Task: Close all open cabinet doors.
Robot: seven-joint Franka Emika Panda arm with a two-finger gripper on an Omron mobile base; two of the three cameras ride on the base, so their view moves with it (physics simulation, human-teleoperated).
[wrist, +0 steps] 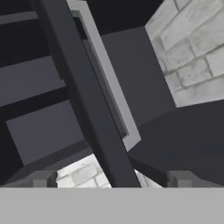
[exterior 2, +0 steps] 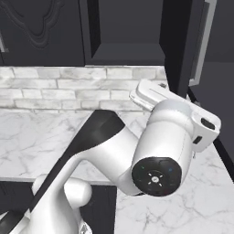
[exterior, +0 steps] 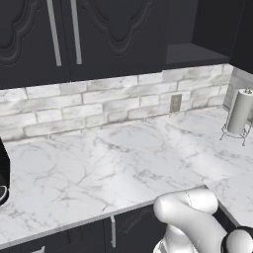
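Cabinet doors line the wall above the marble counter (exterior: 123,163). In the left base view two closed doors (exterior: 113,34) sit side by side at 12 o'clock, their slim silver bar handles (exterior: 75,32) standing next to each other near the meeting edges. To their right, toward 1 o'clock, an open cabinet compartment (exterior: 195,52) shows its dark shelf.

In the right base view that same open compartment (exterior 2: 125,32) sits at 12 o'clock, and the open cabinet door (exterior 2: 180,45) stands swung out at 1 o'clock, edge toward the camera, its silver handle (exterior 2: 203,41) on the far face. The arm's white wrist rises just in front of and below that door edge.

In the hand view the open door's dark edge (wrist: 83,96) runs slantwise from 11 o'clock down to 6 o'clock, with the silver handle (wrist: 107,74) just beside it. The gripper (wrist: 111,178) has its jaws spread wide, one fingertip (wrist: 43,178) on each side of the door edge, holding nothing.

A brick backsplash (exterior: 99,106) carries a wall outlet (exterior: 175,103), and a paper towel holder (exterior: 238,113) stands at 3 o'clock on the counter.
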